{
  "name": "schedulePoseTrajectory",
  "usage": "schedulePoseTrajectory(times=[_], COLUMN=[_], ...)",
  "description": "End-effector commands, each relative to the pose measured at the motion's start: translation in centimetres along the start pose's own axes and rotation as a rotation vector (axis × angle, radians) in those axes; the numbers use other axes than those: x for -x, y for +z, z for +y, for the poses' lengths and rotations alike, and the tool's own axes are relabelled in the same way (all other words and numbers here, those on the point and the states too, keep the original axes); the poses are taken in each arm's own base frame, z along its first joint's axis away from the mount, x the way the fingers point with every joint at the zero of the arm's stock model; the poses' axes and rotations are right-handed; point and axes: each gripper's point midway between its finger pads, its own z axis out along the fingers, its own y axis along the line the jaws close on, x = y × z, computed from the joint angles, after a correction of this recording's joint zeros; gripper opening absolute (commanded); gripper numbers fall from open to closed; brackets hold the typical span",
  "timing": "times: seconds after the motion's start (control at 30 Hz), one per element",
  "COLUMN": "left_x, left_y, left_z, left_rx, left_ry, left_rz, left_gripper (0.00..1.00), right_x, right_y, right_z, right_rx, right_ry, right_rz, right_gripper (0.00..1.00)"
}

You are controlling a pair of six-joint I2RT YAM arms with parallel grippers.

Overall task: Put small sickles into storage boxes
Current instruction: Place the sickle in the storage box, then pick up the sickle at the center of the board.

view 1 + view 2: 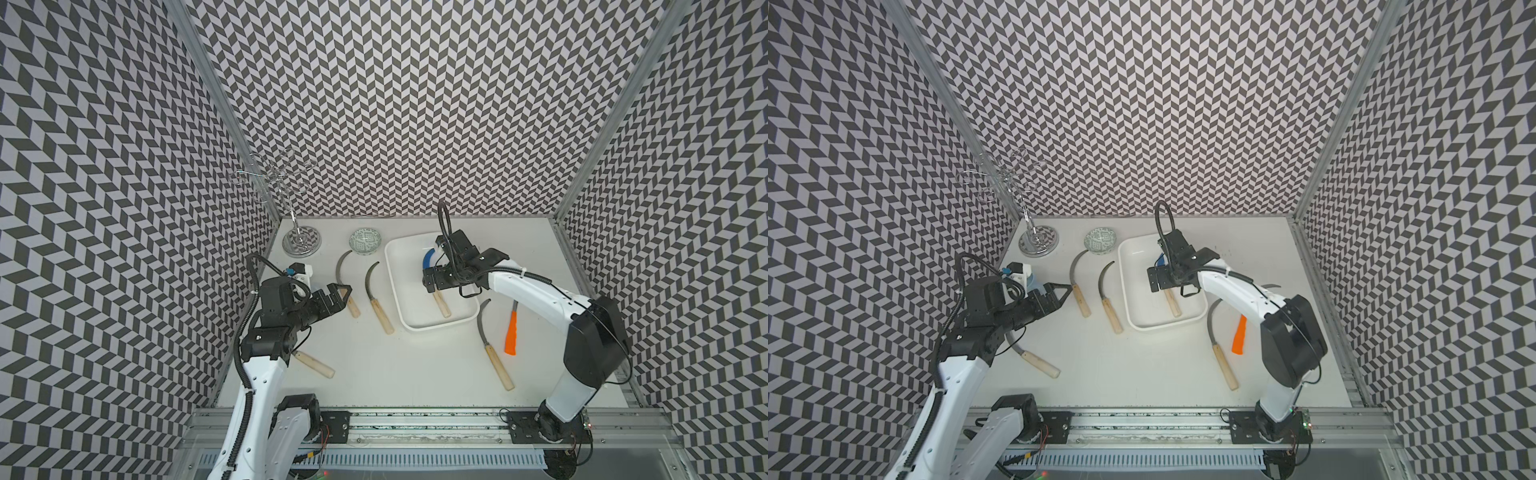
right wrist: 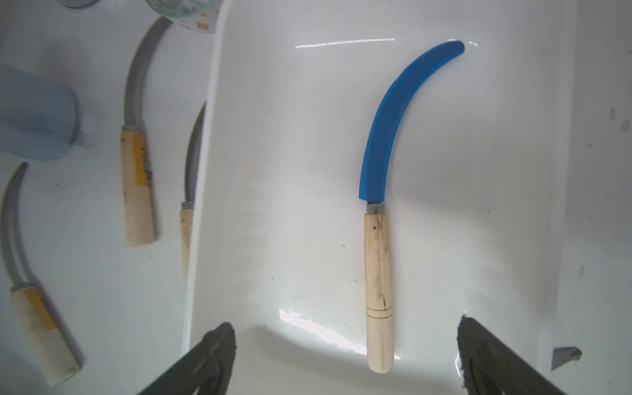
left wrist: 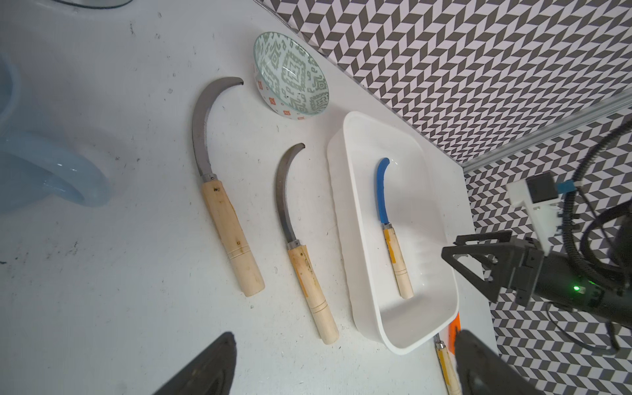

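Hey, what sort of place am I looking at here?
Probably a robot test cell: chevron-patterned walls box in a white table, left arm and right arm mount on an aluminium rail, sickles lie beside a white tray.

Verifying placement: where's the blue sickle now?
Both wrist views show the blue-bladed sickle lying inside the white tray, under the open right gripper, near table centre.

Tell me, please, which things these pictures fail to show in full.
- Blue-bladed sickle: in both top views, the right arm covers its middle.
- Wooden-handled sickle near the left arm: that arm hides its blade in a top view.
- Light-blue mug: blurred and cut off by the left wrist view's edge.
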Motion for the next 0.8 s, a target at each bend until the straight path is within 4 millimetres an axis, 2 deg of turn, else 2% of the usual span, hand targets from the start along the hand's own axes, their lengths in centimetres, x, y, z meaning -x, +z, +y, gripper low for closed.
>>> schedulePoseTrajectory(times=[0.0,0.1,0.27,0.5,0.6,0.77], left_x=[1.1,1.4,0.9,-1.5,-2.0,-2.7], left_y=[-1.2,-1.6,-1.2,1.3,2.2,3.8], left_z=[-1.5,-2.1,-2.6,-2.0,-2.1,-1.1], left_rx=[-0.017,-0.035,-0.054,-0.004,0.035,0.132], left_ry=[0.038,0.026,-0.010,-0.064,-0.058,-0.101], left_rz=[-0.038,-0.054,-0.042,0.032,0.049,0.078], left_gripper=[1.00,1.00,1.00,1.00,0.99,1.00], right_x=[2.5,3.0,2.4,0.9,0.3,-0.5], right_y=[-4.9,-7.8,-10.6,-12.5,-13.2,-13.8], right_z=[2.3,2.8,2.5,0.9,0.2,0.1], right_rx=[0.106,0.143,0.157,0.107,0.089,0.100], right_ry=[0.003,0.006,0.012,0.011,0.011,0.001], right_rz=[-0.136,-0.199,-0.255,-0.295,-0.315,-0.328], right_gripper=[1.00,1.00,1.00,1.00,1.00,1.00])
